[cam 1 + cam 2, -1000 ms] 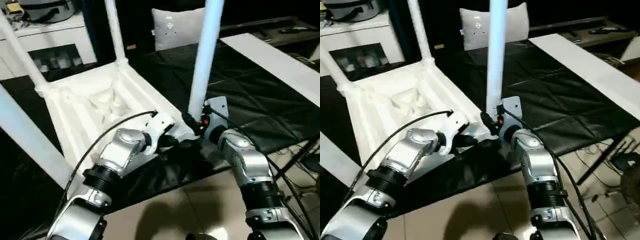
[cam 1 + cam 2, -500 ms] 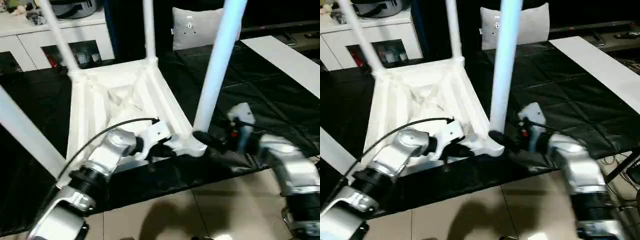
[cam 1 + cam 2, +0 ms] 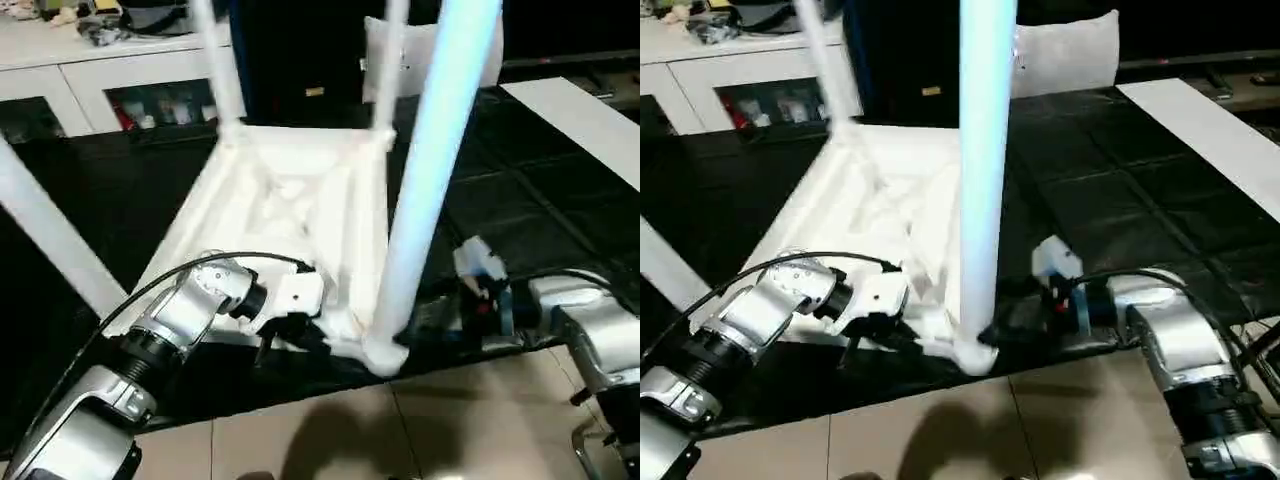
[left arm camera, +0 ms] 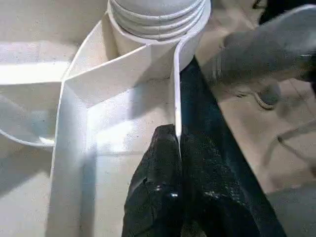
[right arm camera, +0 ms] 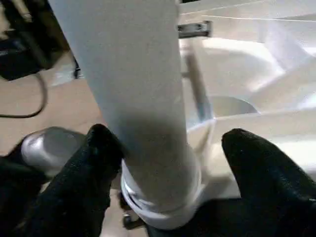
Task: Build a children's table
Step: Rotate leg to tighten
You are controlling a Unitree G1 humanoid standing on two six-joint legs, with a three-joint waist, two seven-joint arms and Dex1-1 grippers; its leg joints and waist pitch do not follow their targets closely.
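We have the children's table [image 3: 290, 210] lying upside down on the black mat [image 3: 500, 200], its ribbed underside facing up and legs rising from its corner sockets. Compared with a second ago, its near corner has swung toward the mat's front edge and now sits just over the tiled floor [image 3: 450, 420]; part of that shift may be our own head turning, since the whole picture has moved too. Our left gripper [image 4: 178, 148] stays pressed together on the thin side wall of the tabletop close to the near corner socket [image 4: 158, 29], pinching that rim between its fingers. Our right gripper [image 5: 170, 148] has changed more: a second ago it was tight against the base of the near leg [image 3: 430, 170], and now its fingers [image 5: 98, 153] stand spread on either side of that leg just above the socket, one touching or nearly touching it, the other apart. We judge the leg already seated and the right hand releasing or re-gripping it, so twisting it firm, or turning the table upright, seems the next step.
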